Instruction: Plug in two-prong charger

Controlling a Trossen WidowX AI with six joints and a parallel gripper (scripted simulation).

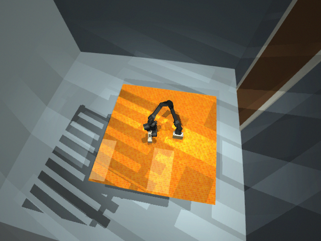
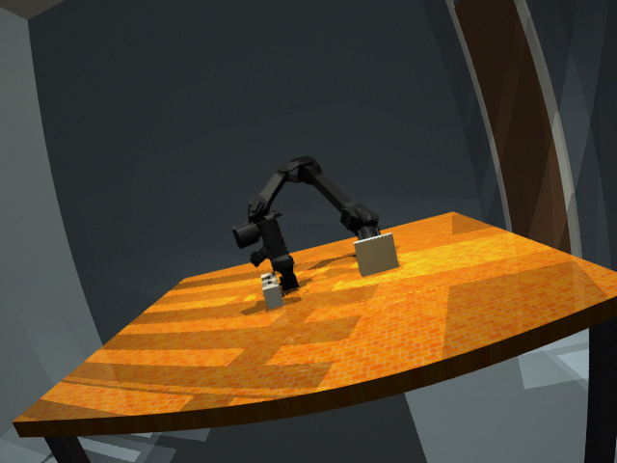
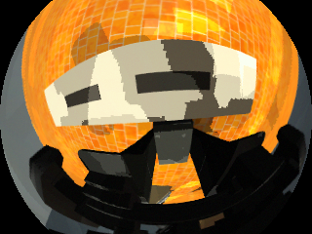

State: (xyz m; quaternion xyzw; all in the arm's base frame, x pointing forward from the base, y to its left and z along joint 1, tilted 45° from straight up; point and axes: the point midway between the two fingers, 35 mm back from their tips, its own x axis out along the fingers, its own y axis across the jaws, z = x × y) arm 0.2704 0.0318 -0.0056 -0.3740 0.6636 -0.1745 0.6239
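The white power strip (image 1: 149,140) (image 2: 273,299) (image 3: 114,73) stands on the table, with two dark recesses visible on its face in the wrist view. My gripper (image 2: 289,285) (image 3: 170,129) is pointed down beside the strip's long side and is shut on the dark grey charger (image 3: 173,142). In the wrist view the charger's far end meets the strip's near edge, short of the larger recess. Whether they touch cannot be told. The prongs are not visible, and the charger cannot be made out in either the top or the exterior view.
The orange brick-patterned table (image 1: 191,187) (image 2: 398,339) bears striped shadows and bright patches. The arm's base stands on a pale block (image 1: 177,136) (image 2: 377,255) to the right of the strip. The arm arches between that base and the gripper.
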